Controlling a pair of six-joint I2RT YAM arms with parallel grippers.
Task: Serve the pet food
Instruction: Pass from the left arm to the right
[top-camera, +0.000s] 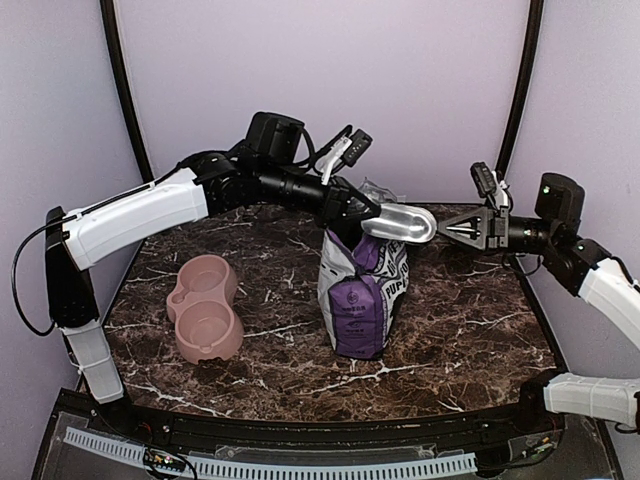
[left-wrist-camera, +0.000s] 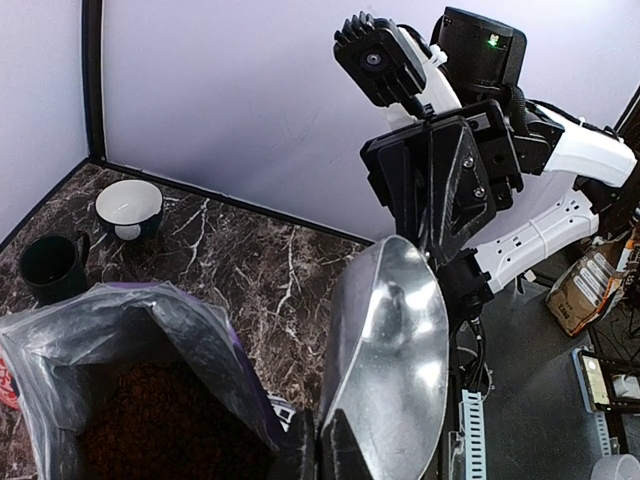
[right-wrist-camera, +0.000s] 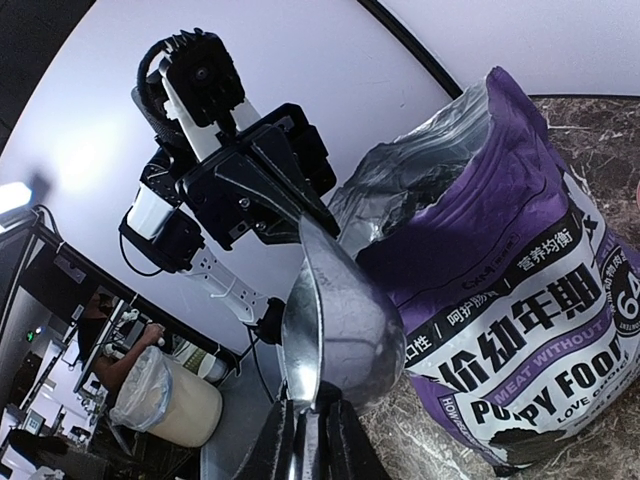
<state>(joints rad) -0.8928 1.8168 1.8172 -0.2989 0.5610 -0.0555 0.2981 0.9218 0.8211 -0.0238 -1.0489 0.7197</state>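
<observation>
The pet food is a dark reddish-brown heap inside the open purple-and-white bag, which stands upright mid-table. The bag also shows in the left wrist view and the right wrist view. A shiny metal scoop hangs level above the bag's mouth, and its bowl is empty. My left gripper is shut on one end of it. My right gripper meets the other end, with its fingers closed on the scoop's handle.
A pink double bowl sits on the marble table left of the bag. A white bowl and a dark mug stand near the back left corner. Purple walls close the back and sides.
</observation>
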